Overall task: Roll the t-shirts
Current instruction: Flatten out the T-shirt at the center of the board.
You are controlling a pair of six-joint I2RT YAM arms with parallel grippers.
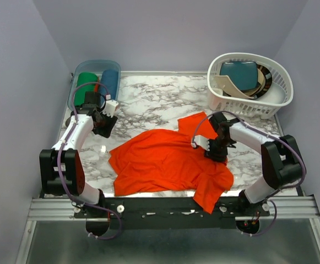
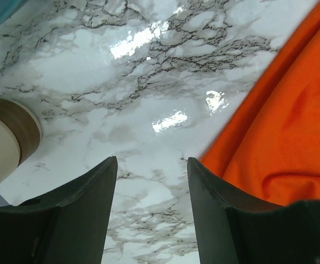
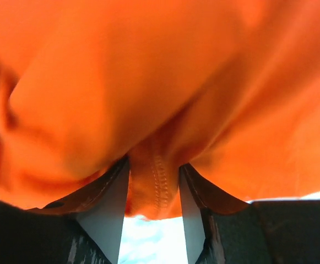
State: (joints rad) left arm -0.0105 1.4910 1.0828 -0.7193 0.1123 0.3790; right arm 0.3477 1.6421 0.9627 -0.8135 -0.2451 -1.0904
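Right wrist view: my right end effector (image 3: pixel 154 184) stands about half open. A stitched fold of the orange-red t-shirt (image 3: pixel 148 82) fills the gap and presses against both pads, so I read it as grasping the cloth. More of the shirt bulges just above and ahead of it. My left end effector (image 2: pixel 151 165) is released, spread over the bare marbled surface (image 2: pixel 148 82) with nothing between its fingers. The shirt's edge lies close by on its right. From the top, the shirt lies rumpled between the two end effectors.
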